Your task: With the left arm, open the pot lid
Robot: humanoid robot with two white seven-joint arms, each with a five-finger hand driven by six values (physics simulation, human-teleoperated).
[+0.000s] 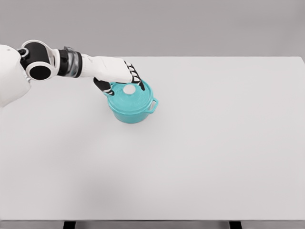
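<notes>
Left hand (119,76) hangs over the teal pot (131,106), fingers (137,76) at the far edge of the seated lid (136,98) near the white knob, not yet gripping it.

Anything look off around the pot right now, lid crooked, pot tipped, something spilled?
Nothing stands out. The teal pot stands upright on the white table, its lid seated level with the white knob showing. The left hand is at the lid's far edge. No spill or damage shows.
</notes>
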